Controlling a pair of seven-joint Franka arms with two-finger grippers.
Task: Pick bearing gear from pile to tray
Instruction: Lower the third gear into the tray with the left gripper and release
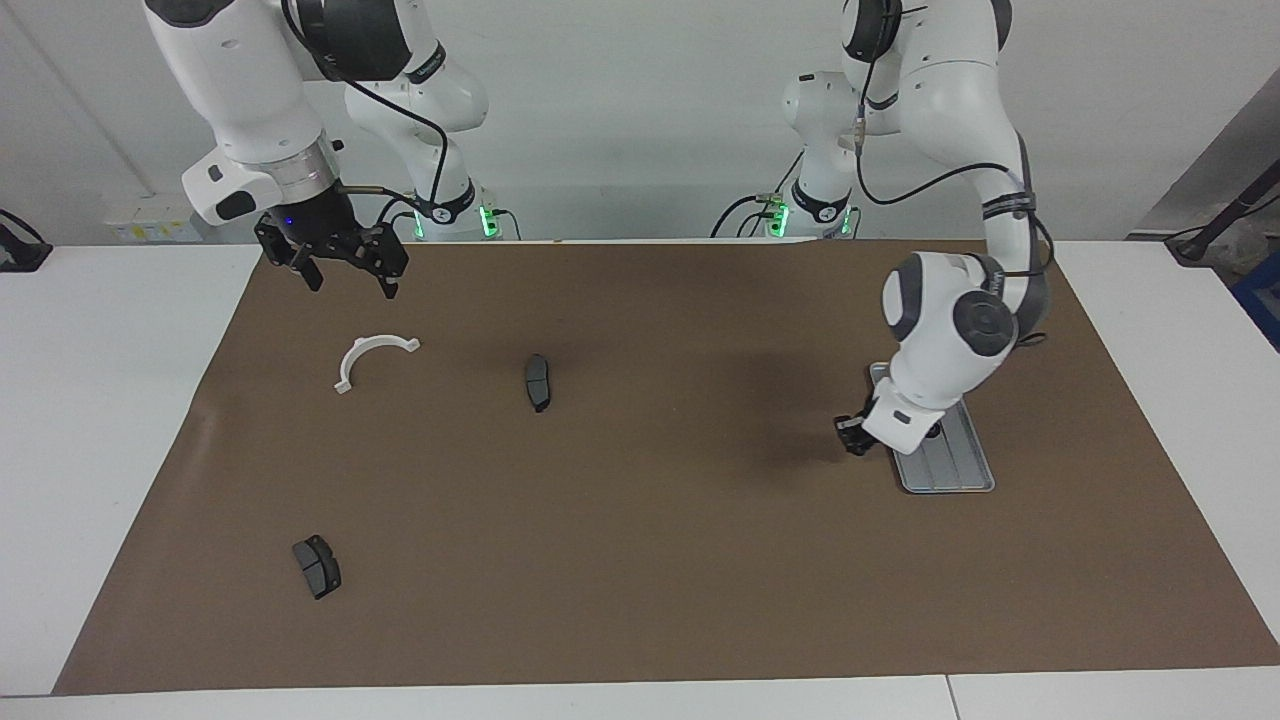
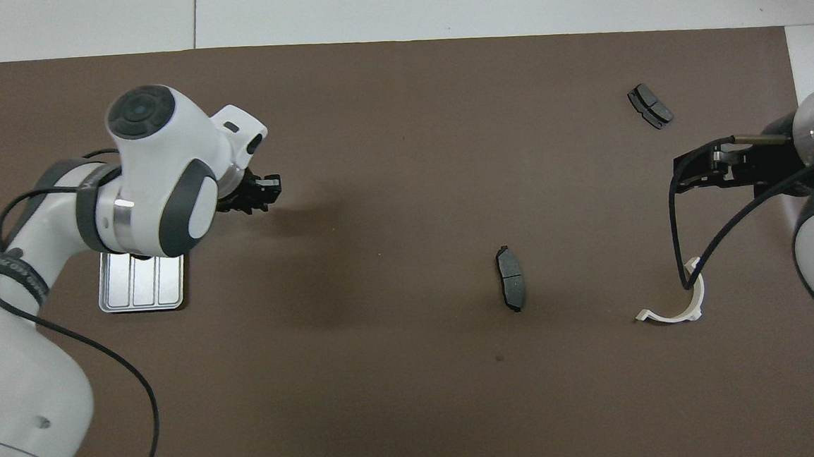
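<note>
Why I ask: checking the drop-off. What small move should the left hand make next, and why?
Probably shift the left hand sideways over the tray: it hangs low over the mat beside the tray's rim, not above it. Any gear in it is hidden. The right hand waits near the white bracket.

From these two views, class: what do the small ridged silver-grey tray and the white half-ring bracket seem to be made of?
The small ridged silver-grey tray looks like metal, perhaps aluminium: a pale sheen on its pressed ridges. The white half-ring bracket looks like matt plastic: uniformly white, without glints, though painted metal cannot be ruled out.
</note>
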